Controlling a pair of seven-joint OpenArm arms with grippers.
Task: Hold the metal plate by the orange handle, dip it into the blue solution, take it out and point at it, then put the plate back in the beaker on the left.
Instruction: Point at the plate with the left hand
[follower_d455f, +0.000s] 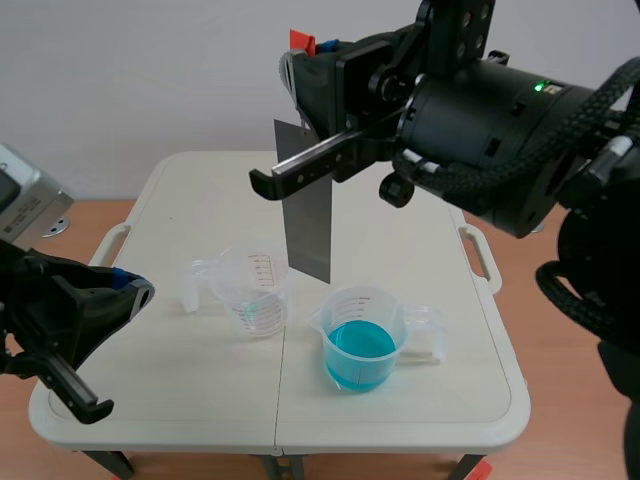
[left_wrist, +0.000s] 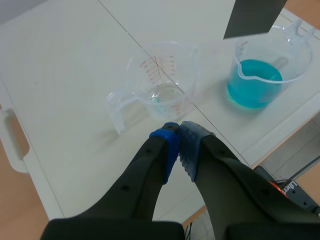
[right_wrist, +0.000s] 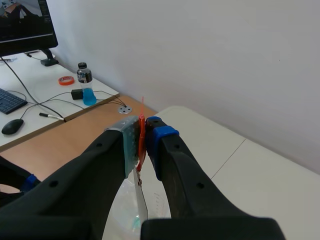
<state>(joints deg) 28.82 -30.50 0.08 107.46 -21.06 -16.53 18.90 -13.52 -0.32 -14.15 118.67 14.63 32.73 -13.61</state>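
Observation:
A grey metal plate (follower_d455f: 305, 205) hangs upright in the air, its lower edge just above and between the two beakers. My right gripper (follower_d455f: 303, 52) is shut on its orange handle (right_wrist: 142, 131), raised high over the table. The clear empty beaker (follower_d455f: 253, 290) stands left of the beaker of blue solution (follower_d455f: 362, 340). My left gripper (left_wrist: 179, 134) is shut on nothing, held well above the table's front left, with the clear beaker (left_wrist: 160, 85) just ahead of it and the blue beaker (left_wrist: 260, 77) beyond to the side.
The white folding table (follower_d455f: 180, 190) has a centre seam and side handles. In the right wrist view a desk with a bottle (right_wrist: 86, 82), a keyboard and a mouse stands beyond the table.

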